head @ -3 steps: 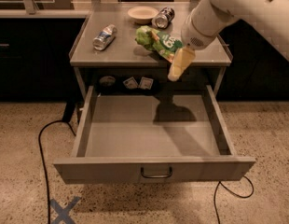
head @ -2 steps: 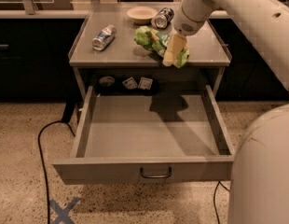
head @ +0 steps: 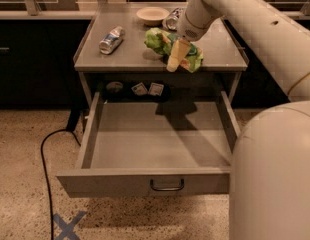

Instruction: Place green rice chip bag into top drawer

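Observation:
The green rice chip bag (head: 161,42) lies crumpled on the grey table top (head: 120,56), right of centre. My gripper (head: 175,58) hangs from the cream arm that comes in from the upper right. It is right over the bag's middle and touches or nearly touches it. The top drawer (head: 157,139) below is pulled fully open and holds nothing. Its front panel faces me, with the dark handle (head: 166,186) at centre.
A silver can (head: 111,39) lies on the table's left, another can (head: 172,19) and a pale bowl (head: 151,15) at the back. Small items (head: 147,89) sit in the slot under the top. A black cable (head: 45,154) runs on the floor at left. My arm's bulk (head: 275,174) fills the lower right.
My gripper has moved left and slightly back, from the bag's right end to over its middle. The arm has swung closer to the camera. The bag and drawer have not moved.

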`<state>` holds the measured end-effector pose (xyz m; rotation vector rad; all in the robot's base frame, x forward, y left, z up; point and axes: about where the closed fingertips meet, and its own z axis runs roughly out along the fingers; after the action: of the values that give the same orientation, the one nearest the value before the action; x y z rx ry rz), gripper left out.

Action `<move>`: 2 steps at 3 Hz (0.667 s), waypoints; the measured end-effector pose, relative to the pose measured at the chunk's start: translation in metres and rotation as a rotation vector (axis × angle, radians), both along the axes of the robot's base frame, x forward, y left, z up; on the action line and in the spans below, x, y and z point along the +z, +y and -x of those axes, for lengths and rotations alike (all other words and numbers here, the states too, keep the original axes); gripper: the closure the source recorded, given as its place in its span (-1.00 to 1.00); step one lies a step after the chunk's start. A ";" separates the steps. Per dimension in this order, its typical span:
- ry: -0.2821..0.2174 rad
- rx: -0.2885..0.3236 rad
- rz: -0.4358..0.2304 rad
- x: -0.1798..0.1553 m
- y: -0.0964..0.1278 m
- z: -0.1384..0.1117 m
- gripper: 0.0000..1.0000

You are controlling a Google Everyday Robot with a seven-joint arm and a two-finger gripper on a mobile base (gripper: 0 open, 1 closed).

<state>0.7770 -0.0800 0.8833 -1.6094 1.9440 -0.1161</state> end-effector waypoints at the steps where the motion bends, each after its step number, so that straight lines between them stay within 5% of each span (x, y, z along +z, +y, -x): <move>1: 0.019 0.027 -0.025 -0.021 0.021 -0.012 -1.00; 2: 0.021 0.027 -0.025 -0.023 0.021 -0.012 -0.64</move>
<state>0.7894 -0.0592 0.8604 -1.6259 1.9310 -0.0644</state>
